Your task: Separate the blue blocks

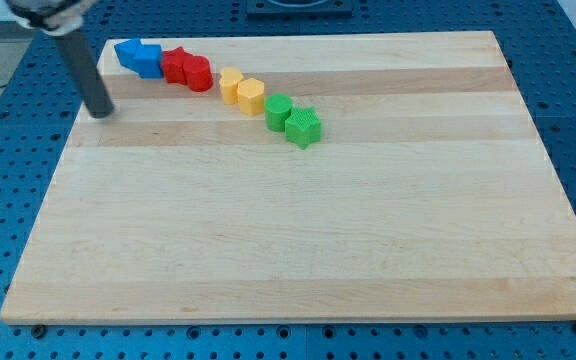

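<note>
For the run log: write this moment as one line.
my tip: view's left, below-left of blue blocks, apart | blue blocks: touching each other, next to red blocks | separation: not yet done

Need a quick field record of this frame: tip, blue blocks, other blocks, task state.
tip: my tip rests on the wooden board near its top left corner
blue blocks: two blue blocks, touching each other, up and to the view's right of the tip, apart from it
other blocks: red pair, yellow pair, green pair, in a diagonal row running down to the view's right
contact: red pair touches the blue blocks
task state: blue blocks not yet separated
</note>
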`<state>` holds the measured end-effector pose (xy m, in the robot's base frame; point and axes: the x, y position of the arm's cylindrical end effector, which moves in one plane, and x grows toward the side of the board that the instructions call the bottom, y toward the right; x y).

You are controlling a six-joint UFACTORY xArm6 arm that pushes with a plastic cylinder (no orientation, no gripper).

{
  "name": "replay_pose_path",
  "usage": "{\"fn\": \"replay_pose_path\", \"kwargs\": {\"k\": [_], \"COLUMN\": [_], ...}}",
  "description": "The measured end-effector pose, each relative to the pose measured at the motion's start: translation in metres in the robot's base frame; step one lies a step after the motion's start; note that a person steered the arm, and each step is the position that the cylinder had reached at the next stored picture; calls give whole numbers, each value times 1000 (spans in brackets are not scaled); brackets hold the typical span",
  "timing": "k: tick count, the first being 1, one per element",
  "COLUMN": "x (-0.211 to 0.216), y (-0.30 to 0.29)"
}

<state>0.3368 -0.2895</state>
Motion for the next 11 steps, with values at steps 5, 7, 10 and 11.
{"fn": "replay_pose_path", "kwargs": {"k": [5, 7, 10, 11], "x": [6, -103, -120, -115], "y": [51, -12, 81, 75]}}
